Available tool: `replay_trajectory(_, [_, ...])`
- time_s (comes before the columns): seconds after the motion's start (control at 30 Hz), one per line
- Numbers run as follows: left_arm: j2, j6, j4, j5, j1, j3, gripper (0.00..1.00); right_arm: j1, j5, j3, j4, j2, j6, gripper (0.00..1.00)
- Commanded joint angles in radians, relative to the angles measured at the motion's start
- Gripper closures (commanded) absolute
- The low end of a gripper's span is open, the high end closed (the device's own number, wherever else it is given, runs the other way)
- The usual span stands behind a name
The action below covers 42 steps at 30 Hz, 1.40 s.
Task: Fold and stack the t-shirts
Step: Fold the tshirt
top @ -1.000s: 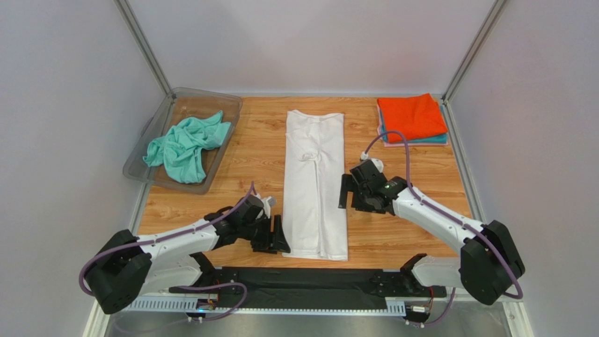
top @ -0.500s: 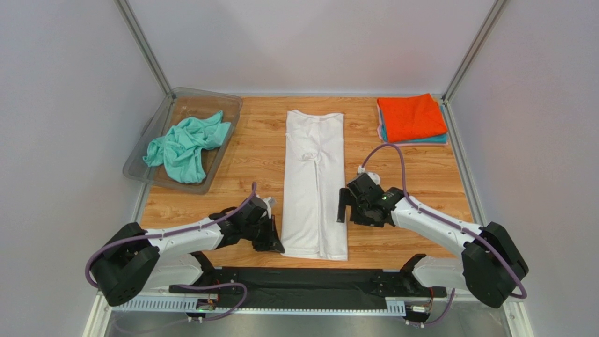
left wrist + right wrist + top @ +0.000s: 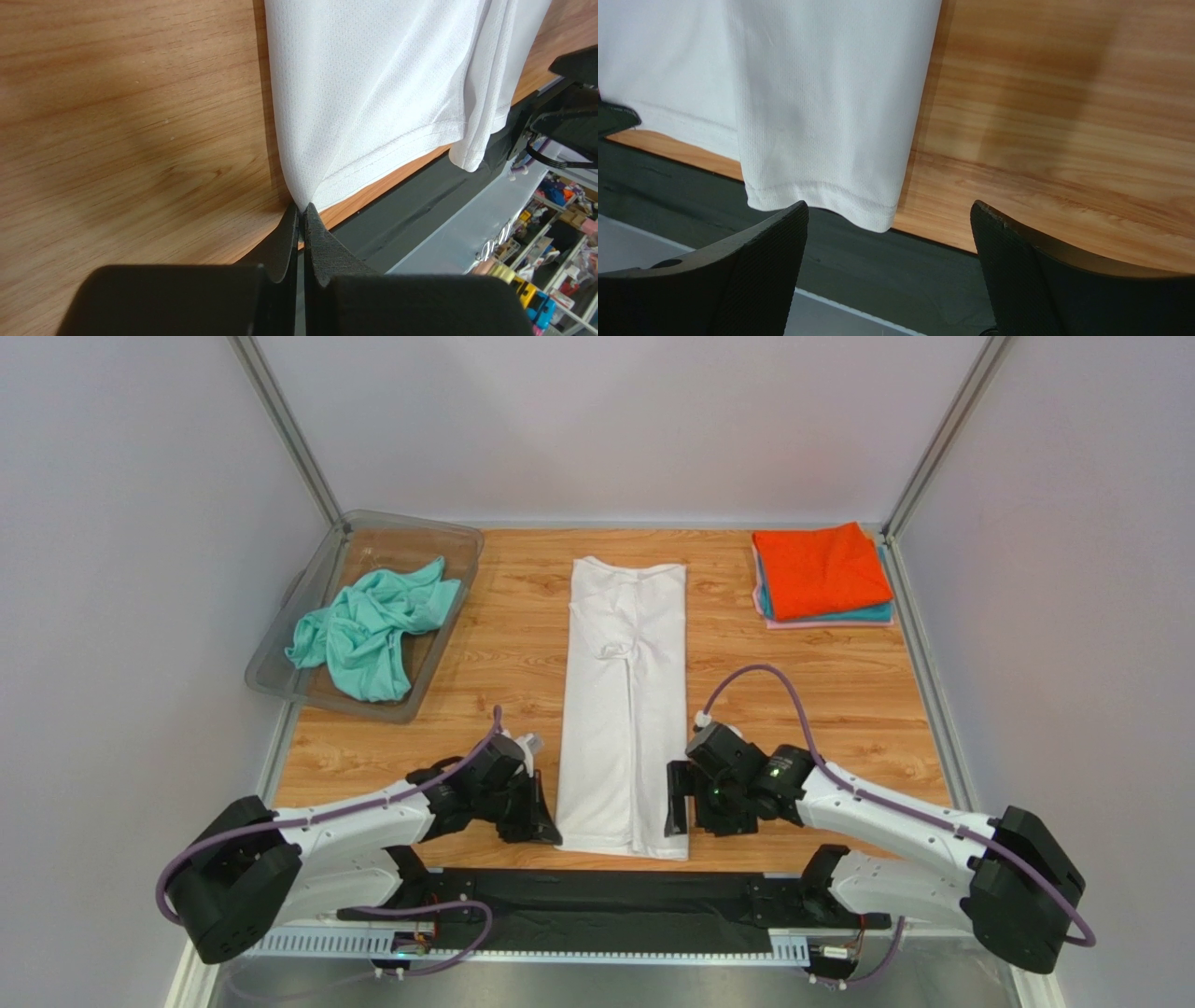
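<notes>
- Left pincer (image 3: 542,821), lower centre of the overhead frame: clamped tight on the bottom-left hem corner of the white t-shirt (image 3: 626,703), cloth drawn to a point at the tips (image 3: 303,210).
- Right pincer (image 3: 678,807), just right of that hem: spread wide, one finger to each side of the bottom-right corner (image 3: 889,208), no contact visible.
- White t-shirt: folded into a long narrow strip, lying up the middle of the wooden bench (image 3: 828,703), hem just short of its lower edge.
- Upper left: crumpled mint-green t-shirt (image 3: 368,627) in a clear plastic tray (image 3: 277,647).
- Upper right: folded orange t-shirt (image 3: 821,569) stacked on a teal t-shirt (image 3: 867,616).
</notes>
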<state>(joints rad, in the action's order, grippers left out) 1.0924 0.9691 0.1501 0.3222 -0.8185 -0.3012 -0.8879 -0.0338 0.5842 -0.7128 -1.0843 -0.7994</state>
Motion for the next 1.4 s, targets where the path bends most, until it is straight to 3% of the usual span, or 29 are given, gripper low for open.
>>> replay_trajectory(0.0, [-0.034,0.025,0.003,-0.018,-0.005,0.016,1.0,-0.039,-0.09,-0.04,0.01,0.043,-0.09,0.16])
replay_trajectory(0.2, [-0.08,0.033,0.011,-0.035,-0.005,0.028,1.0,-0.112,-0.13,-0.087,0.087,0.026,-0.161,0.36])
replay_trajectory(0.37, [-0.078,0.042,-0.01,-0.023,-0.005,0.043,1.0,-0.121,-0.106,-0.092,0.136,-0.02,-0.175,0.63])
replay_trajectory(0.67, [-0.085,0.048,-0.023,-0.018,-0.005,0.059,1.0,-0.123,-0.074,-0.092,0.145,-0.071,-0.164,0.69])
replay_trajectory(0.9, [-0.133,0.076,-0.014,0.015,-0.005,0.106,1.0,-0.166,-0.066,-0.116,0.099,-0.049,-0.211,1.0])
replay_trajectory(1.2, [-0.402,0.072,0.129,0.021,-0.021,0.108,1.0,-0.247,0.006,-0.124,0.059,0.107,-0.322,1.0])
replay_trajectory(1.37, [-0.387,0.079,0.121,-0.02,-0.021,0.056,1.0,-0.241,0.101,-0.04,0.038,0.136,-0.271,1.0])
